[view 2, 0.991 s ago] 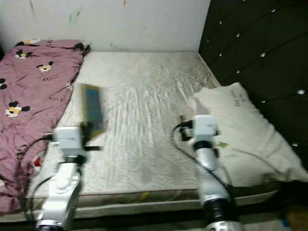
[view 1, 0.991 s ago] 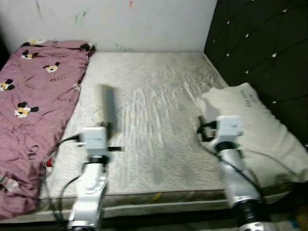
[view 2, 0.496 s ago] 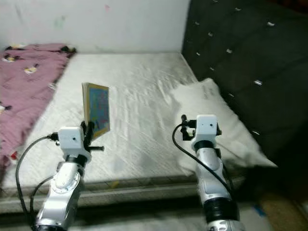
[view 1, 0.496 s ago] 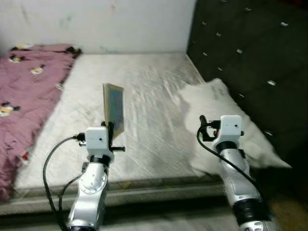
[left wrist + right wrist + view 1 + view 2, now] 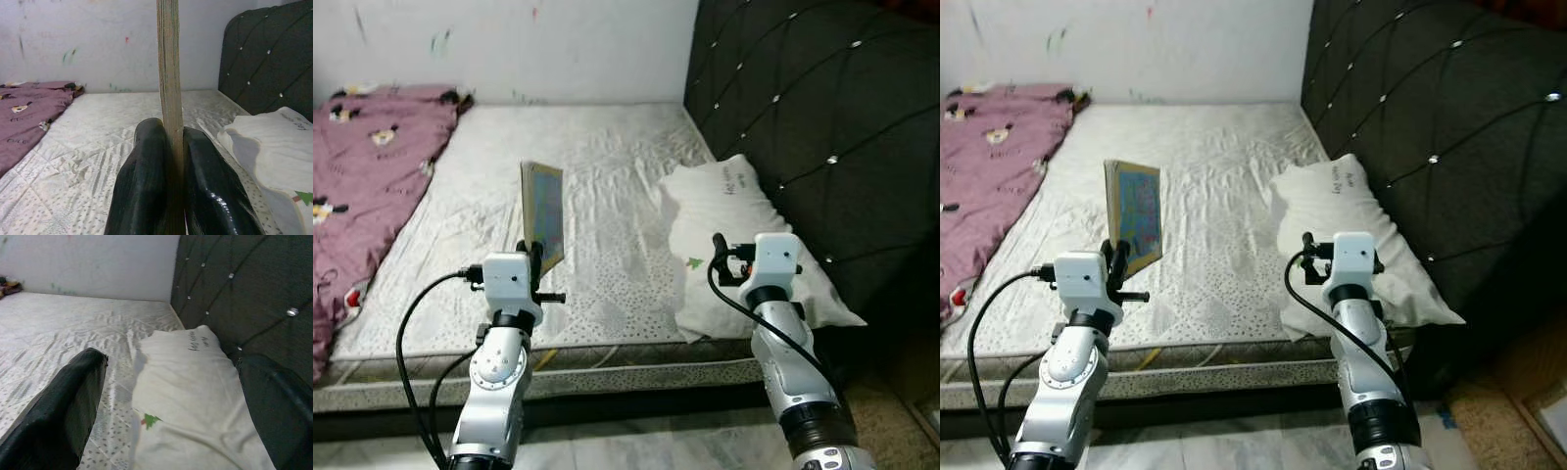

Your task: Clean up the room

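Note:
My left gripper (image 5: 171, 161) is shut on the lower edge of a thin, colourful picture book (image 5: 541, 213), holding it upright above the near part of the bare white mattress (image 5: 607, 157). In the left wrist view the book (image 5: 168, 63) stands edge-on between the two black fingers (image 5: 142, 186). My right gripper (image 5: 171, 360) is open and holds nothing. It hovers over the near edge of a white pillow (image 5: 734, 230) that lies against the headboard.
A dark tufted headboard (image 5: 803, 98) runs along the right side of the bed. A pink cartoon-print blanket (image 5: 362, 166) is heaped on the mattress's far left. The bed's front edge (image 5: 607, 377) is just below my arms, with pale floor (image 5: 656, 446) under it.
The whole view has swung right and pulled back, so the camera moved. The blanket now appears nearer the left edge of the view and more headboard shows. The book stays upright in my left gripper.

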{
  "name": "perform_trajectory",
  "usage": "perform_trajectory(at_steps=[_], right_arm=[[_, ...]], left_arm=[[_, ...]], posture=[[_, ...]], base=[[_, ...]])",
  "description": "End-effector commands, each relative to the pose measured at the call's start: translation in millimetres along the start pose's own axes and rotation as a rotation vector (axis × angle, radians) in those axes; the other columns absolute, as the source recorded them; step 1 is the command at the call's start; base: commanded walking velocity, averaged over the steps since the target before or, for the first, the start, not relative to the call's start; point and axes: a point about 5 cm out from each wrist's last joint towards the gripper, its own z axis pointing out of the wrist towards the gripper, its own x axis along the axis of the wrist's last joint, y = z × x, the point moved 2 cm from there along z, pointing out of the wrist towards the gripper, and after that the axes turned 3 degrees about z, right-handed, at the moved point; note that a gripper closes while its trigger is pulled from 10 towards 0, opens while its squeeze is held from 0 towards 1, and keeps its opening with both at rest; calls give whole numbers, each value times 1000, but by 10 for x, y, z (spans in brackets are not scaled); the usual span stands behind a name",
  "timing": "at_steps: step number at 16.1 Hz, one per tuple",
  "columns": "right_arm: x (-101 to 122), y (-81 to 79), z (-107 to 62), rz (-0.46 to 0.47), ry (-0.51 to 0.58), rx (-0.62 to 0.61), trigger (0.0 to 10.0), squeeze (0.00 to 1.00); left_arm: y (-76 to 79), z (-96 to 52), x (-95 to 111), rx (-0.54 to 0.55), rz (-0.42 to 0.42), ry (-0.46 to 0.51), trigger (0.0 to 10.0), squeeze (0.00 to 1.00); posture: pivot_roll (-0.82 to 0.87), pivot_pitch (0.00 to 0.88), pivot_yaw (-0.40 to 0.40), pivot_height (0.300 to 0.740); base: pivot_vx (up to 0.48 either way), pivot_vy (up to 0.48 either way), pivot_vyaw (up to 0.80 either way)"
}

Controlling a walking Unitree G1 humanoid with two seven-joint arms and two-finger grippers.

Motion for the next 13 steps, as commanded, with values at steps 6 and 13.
perform_trajectory(at_steps=[6, 13], right_arm=[[49, -78, 10, -16, 26, 36, 10000, 0], [10, -30, -5, -2, 18, 19, 10000, 0]], left_arm=[[-59, 13, 97, 8, -5, 52, 10000, 0], [-27, 19, 21, -18, -9, 21, 10000, 0]], posture=[[16, 0, -16, 740], [25, 0, -10, 740]], base=[[306, 0, 533], [261, 0, 0]])
